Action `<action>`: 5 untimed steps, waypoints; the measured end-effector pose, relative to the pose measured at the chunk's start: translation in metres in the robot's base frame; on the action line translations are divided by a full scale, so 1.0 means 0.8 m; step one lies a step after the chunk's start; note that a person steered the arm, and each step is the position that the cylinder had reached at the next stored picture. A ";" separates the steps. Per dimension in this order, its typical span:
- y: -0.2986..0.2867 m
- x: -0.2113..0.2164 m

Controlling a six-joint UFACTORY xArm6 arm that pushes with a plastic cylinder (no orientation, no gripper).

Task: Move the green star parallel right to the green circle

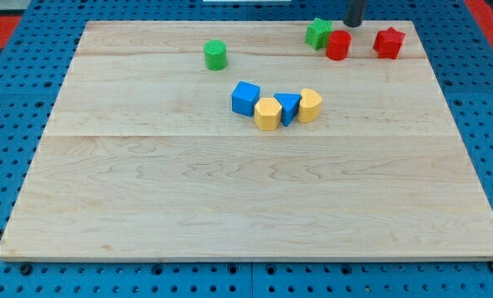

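Observation:
The green star lies near the view's top, right of centre, touching a red cylinder on its right. The green circle stands further to the view's left and a little lower on the board. My tip is at the view's top edge, just above and right of the green star and right above the red cylinder, apart from the star.
A red star-like block lies right of the red cylinder. Below, mid-board, a blue cube, yellow hexagon, blue triangle and yellow half-round block sit in a tight row. The wooden board lies on blue pegboard.

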State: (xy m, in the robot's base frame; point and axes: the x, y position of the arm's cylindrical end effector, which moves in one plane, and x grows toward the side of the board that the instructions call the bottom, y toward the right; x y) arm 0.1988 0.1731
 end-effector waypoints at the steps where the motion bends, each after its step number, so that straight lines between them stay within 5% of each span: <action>1: -0.017 0.007; 5: -0.098 0.023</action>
State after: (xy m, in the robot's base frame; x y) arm 0.2170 0.0947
